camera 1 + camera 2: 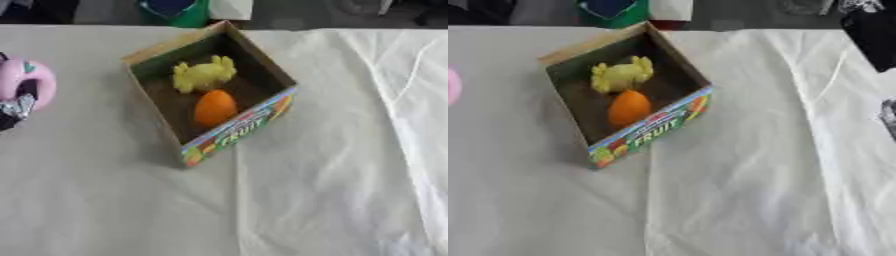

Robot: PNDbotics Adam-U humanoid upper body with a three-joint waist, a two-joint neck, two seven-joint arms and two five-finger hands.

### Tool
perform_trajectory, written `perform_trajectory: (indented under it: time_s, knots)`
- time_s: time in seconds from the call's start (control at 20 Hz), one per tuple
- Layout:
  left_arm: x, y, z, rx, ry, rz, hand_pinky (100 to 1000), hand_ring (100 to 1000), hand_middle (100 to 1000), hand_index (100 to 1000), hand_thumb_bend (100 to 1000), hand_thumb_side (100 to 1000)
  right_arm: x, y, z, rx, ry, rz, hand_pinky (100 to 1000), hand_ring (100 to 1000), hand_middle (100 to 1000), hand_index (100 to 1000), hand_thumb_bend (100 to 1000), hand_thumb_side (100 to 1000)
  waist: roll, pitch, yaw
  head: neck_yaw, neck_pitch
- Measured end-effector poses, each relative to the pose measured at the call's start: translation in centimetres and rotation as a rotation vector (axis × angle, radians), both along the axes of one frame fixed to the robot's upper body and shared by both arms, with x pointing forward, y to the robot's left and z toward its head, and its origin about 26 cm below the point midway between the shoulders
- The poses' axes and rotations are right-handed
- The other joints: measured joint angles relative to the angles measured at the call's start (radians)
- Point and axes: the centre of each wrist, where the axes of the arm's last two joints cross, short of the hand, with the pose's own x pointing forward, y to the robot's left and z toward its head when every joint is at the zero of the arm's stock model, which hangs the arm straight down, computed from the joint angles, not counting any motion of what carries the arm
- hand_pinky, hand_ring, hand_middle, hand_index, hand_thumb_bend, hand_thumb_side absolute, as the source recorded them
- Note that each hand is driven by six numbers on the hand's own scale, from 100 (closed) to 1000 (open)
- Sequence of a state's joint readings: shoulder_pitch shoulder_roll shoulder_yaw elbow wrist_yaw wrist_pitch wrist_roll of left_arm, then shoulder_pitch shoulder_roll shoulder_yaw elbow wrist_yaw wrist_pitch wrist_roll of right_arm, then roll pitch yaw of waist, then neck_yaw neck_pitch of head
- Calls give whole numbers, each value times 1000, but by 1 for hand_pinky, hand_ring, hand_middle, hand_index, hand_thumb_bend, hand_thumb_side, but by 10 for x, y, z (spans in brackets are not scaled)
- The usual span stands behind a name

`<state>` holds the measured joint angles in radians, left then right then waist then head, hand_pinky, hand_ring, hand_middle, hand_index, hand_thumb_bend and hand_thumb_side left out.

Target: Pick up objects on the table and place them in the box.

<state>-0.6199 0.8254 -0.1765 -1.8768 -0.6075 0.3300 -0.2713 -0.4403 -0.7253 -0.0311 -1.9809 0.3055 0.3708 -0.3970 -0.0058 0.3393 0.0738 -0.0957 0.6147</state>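
— On the desk (105, 210) with the white cloth sits a box (238, 129). See it? It stands open at the top, turned a bit, near the far side.

— Yes! Its front has bright colours and the word FRUIT. What is inside?

— A yellow toy (203, 74) lies toward the back of the box. An orange ball (215, 107), shaped like an egg, lies just in front of it, near the front wall.

— What is that pink thing?

— At the left edge there is a round pink thing (24, 85). Something black and silver, the left hand (17, 107), I think, shows at its lower side, touching it. I cannot tell if its fingers are open or curled.

— And the right hand?

— In the right eye view a dark shape (888, 116) peeks in at the right edge. It could be the right hand, but too little shows to tell how it is held.
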Motion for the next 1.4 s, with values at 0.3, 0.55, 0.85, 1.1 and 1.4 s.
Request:
perform_trajectory:
  time_s: [0.3,0.55,0.85,1.1,1.4]
  knots:
    - [3,-28,26,22,-102,-72,299,515,475,539,100,380,0,1,2,0,-7,6,699,725,601,764,100,714,8,-7,-10,-7,0]
    - [11,-50,33,15,-128,-131,294,513,471,535,100,384,0,2,2,0,-7,12,699,724,600,764,100,714,11,-7,-12,-31,0]
    - [20,-77,37,3,-136,-214,289,511,467,531,100,384,1,4,4,3,-13,21,698,724,600,763,100,707,21,-7,-21,-39,-1]
    - [32,-99,30,-12,-109,-266,283,509,466,529,100,371,2,7,7,3,-20,36,697,724,599,763,100,714,22,-3,-40,-20,-10]
    - [52,-121,10,-2,-66,-283,285,511,466,528,100,350,2,10,9,5,-24,52,697,724,599,762,100,716,23,10,-53,11,-18]
